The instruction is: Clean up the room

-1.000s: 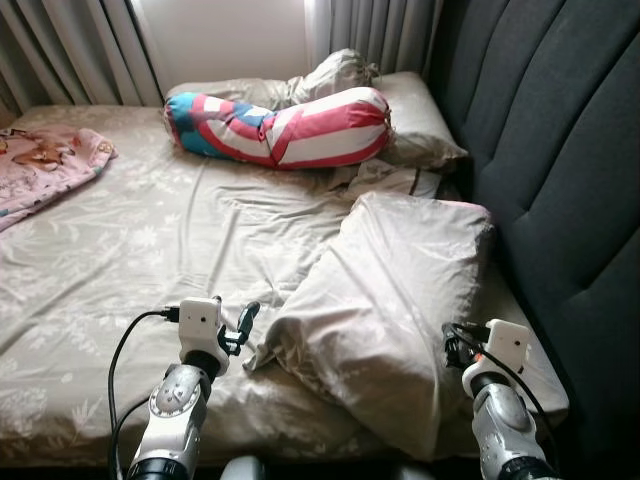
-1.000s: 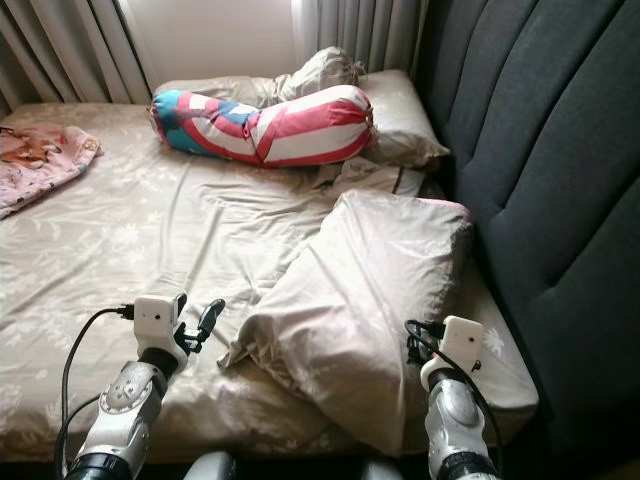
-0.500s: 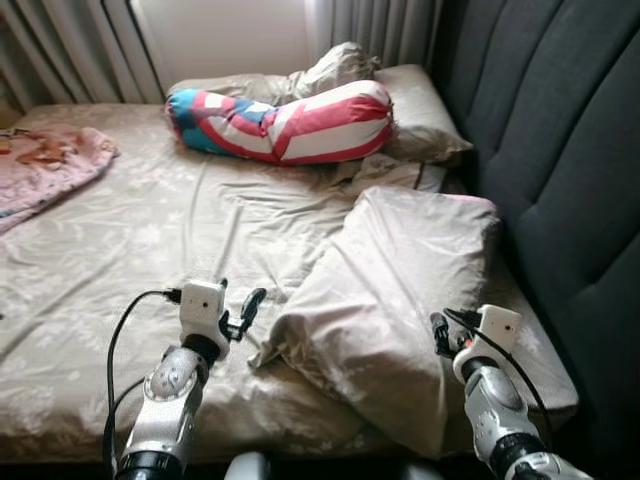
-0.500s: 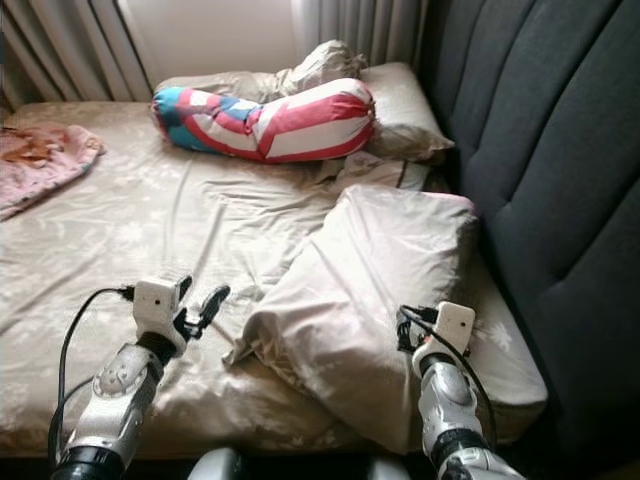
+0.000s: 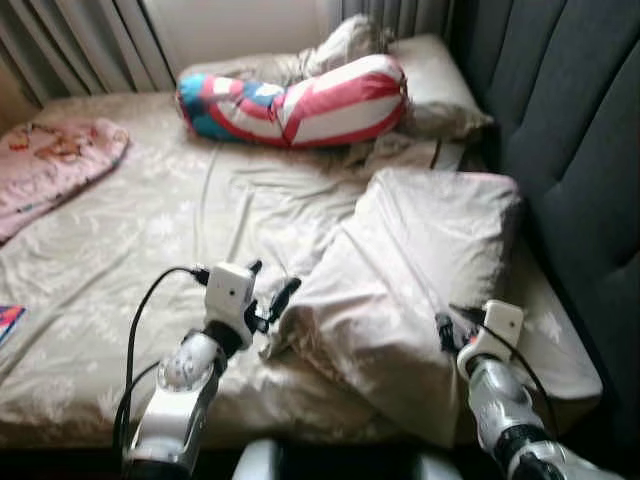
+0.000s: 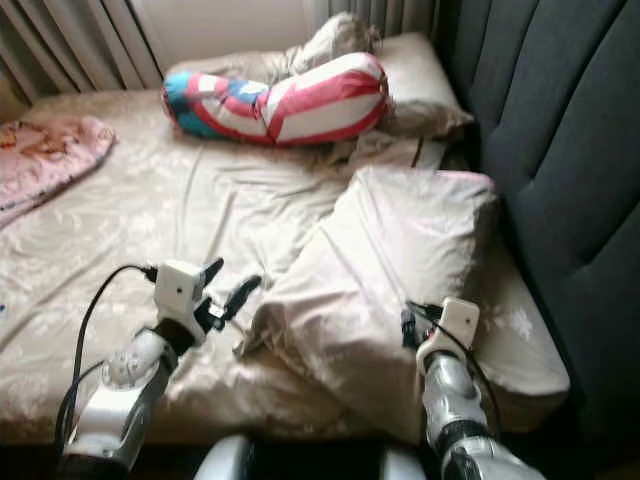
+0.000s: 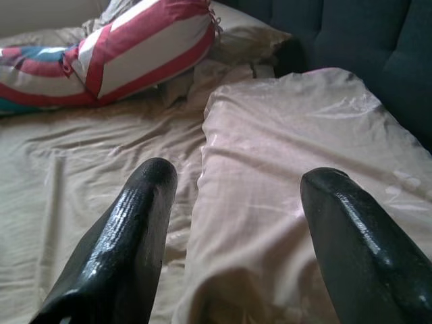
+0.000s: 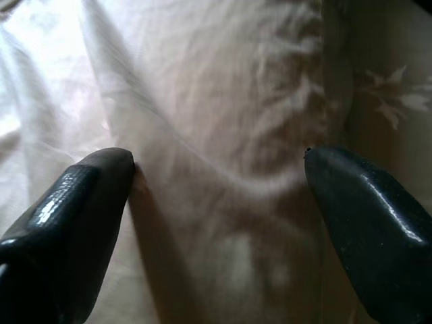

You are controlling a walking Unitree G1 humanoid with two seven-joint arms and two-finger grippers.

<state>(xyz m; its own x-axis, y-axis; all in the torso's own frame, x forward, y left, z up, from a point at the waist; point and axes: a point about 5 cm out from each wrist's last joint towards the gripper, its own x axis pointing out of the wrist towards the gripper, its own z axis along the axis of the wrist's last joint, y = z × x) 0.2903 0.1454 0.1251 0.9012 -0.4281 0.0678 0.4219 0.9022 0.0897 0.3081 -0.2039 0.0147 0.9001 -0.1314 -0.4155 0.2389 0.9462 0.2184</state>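
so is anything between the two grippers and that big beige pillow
Nothing visible. The left gripper is open at the pillow's near left corner, and the right gripper is open right against its fabric on the other side.

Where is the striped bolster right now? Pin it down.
In the left eye view the striped bolster lies at the far end of the bed, against the beige pillows by the dark headboard.
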